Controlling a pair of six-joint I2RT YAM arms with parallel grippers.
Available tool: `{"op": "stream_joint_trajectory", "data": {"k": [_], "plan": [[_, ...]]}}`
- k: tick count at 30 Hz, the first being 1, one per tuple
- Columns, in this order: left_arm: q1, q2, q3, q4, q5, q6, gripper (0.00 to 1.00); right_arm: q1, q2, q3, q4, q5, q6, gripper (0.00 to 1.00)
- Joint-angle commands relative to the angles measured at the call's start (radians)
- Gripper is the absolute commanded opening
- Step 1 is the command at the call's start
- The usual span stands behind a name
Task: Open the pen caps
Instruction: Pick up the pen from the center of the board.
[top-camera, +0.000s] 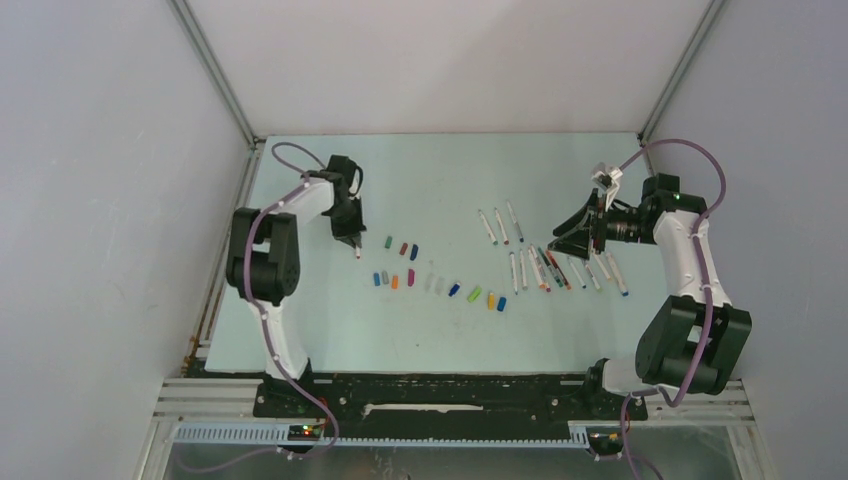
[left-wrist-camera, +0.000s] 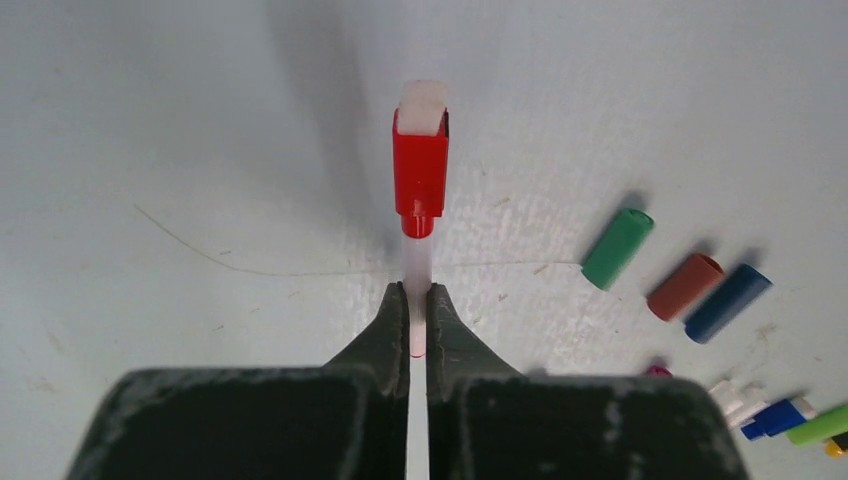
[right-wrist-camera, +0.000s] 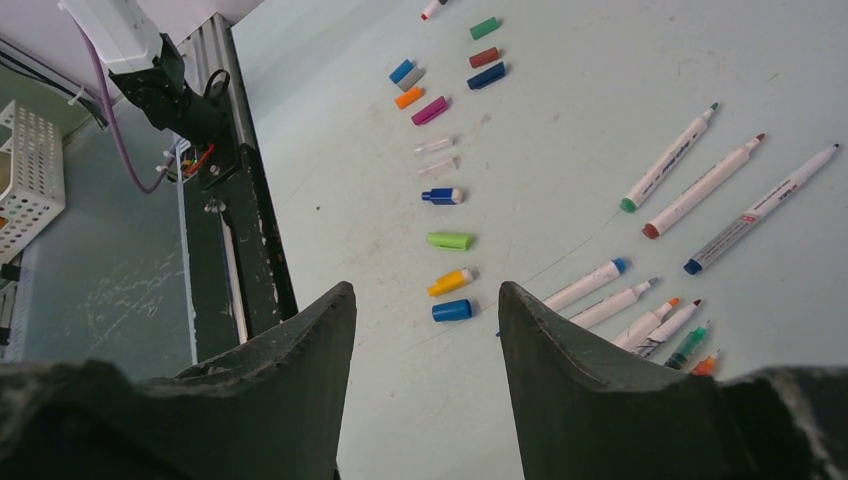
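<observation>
Left hand (left-wrist-camera: 418, 320) is clamping shut on the thin white barrel of a pen (left-wrist-camera: 417, 270); its red cap (left-wrist-camera: 420, 172) is sitting on the barrel just beyond the fingertips, apart from them, with a white end piece showing past the cap. In the top view the left hand (top-camera: 352, 240) is hanging over the left part of the pale counter (top-camera: 440, 170), just left of the scattered loose caps (top-camera: 440, 285). A green cap (left-wrist-camera: 617, 247), a brown-red cap (left-wrist-camera: 684, 286) and a dark blue cap (left-wrist-camera: 728, 302) are lying side by side on the counter to the right of the held pen, well clear of the fingers. Right hand (right-wrist-camera: 427, 300) is hovering with jaws parted and nothing between them, above the row of uncapped pens (top-camera: 560, 268); the nearest loose caps, a blue one (right-wrist-camera: 452, 310) and an orange-yellow one (right-wrist-camera: 451, 281), are lying just ahead of its gap.
</observation>
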Motion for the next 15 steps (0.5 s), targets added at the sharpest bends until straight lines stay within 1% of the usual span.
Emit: {"op": "stream_joint_trajectory", "data": {"k": [1, 4, 8, 12, 15], "plan": [[-0.009, -0.175, -0.118, 0.205, 0.041, -0.045, 0.0, -0.003, -0.032, 0.008, -0.062, -0.053, -0.099, 0.57], [-0.027, -0.27, -0.199, 0.29, 0.051, -0.063, 0.0, 0.009, -0.036, 0.008, -0.093, -0.049, -0.15, 0.57], [-0.06, -0.392, -0.306, 0.408, 0.073, -0.089, 0.0, 0.059, -0.053, 0.009, -0.106, -0.036, -0.185, 0.57], [-0.097, -0.533, -0.42, 0.582, 0.134, -0.125, 0.0, 0.127, -0.101, 0.009, -0.074, 0.004, -0.191, 0.57], [-0.141, -0.632, -0.504, 0.708, 0.169, -0.159, 0.0, 0.18, -0.137, 0.011, -0.061, 0.037, -0.198, 0.6]]}}
